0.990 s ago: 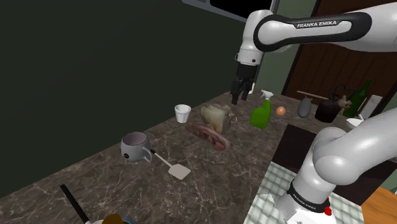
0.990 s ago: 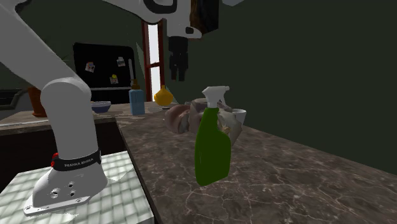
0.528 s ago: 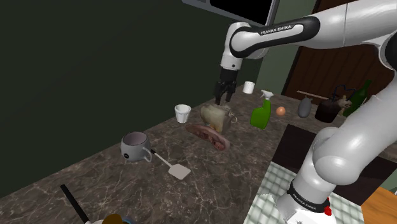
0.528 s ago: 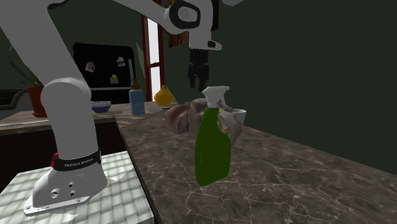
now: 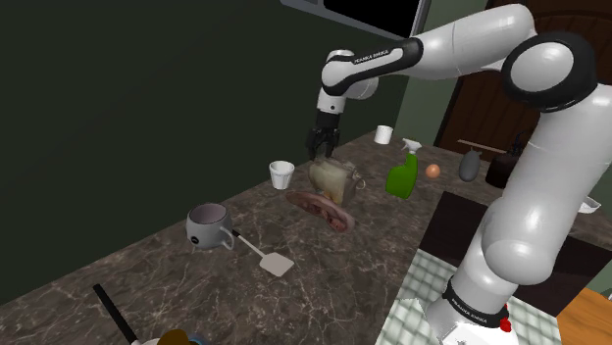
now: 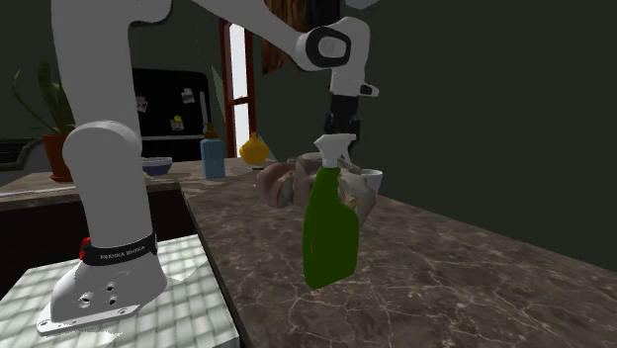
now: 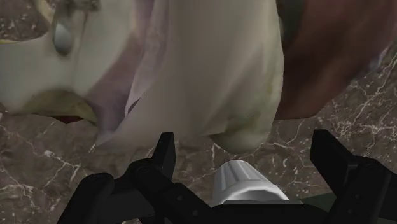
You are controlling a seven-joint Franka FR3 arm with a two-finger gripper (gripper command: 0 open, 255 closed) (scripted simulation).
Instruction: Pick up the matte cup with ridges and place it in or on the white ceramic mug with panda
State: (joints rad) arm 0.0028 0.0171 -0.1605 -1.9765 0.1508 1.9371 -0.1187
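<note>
Hovering over a pale cream lumpy object (image 5: pixel 331 180) on the dark marbled surface (image 5: pixel 392 250), the black gripper (image 5: pixel 322 149) spreads its fingers (image 7: pixel 164 153) wide, empty. The small white ridged cup (image 5: pixel 281 174) stands just beside that object, on the shoulder view's left.

small white ridged cup (image 5: pixel 281 174): plain white | round pale-grey mug (image 5: pixel 208 228): dark marks | plastic spray bottle (image 5: pixel 401 178): green, white head | stone tabletop (image 5: pixel 392 245): dark brown, pale veining | two-finger tool (image 5: pixel 321 154): black
</note>
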